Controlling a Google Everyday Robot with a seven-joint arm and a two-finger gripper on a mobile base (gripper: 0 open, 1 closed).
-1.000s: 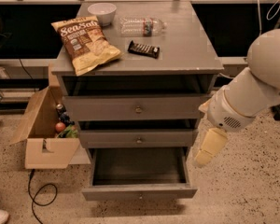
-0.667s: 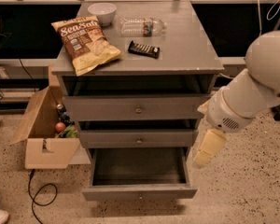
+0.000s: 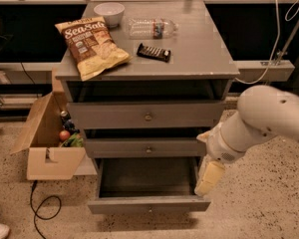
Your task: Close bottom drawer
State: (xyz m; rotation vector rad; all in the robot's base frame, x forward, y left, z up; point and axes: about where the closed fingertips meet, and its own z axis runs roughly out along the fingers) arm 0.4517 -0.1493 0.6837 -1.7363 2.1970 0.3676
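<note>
The bottom drawer (image 3: 148, 204) of the grey cabinet stands pulled out, with its shallow front panel towards me and its plain grey box open and empty. My gripper (image 3: 209, 179), a cream-coloured piece at the end of the white arm (image 3: 259, 121), hangs at the drawer's right side, just above its front right corner. The mid-height drawer (image 3: 145, 148) and the tall top drawer (image 3: 147, 115) above it are pushed in.
On the cabinet top lie a chip bag (image 3: 92, 45), a white bowl (image 3: 108, 11), a plastic bottle (image 3: 150, 27) and a dark snack bar (image 3: 153, 52). An open cardboard box (image 3: 47, 151) with items stands at the left, with a cable (image 3: 45, 208) on the speckled floor.
The arm has come down and moved left, bringing the gripper closer to the bottom drawer's front right corner. The drawer has not moved.
</note>
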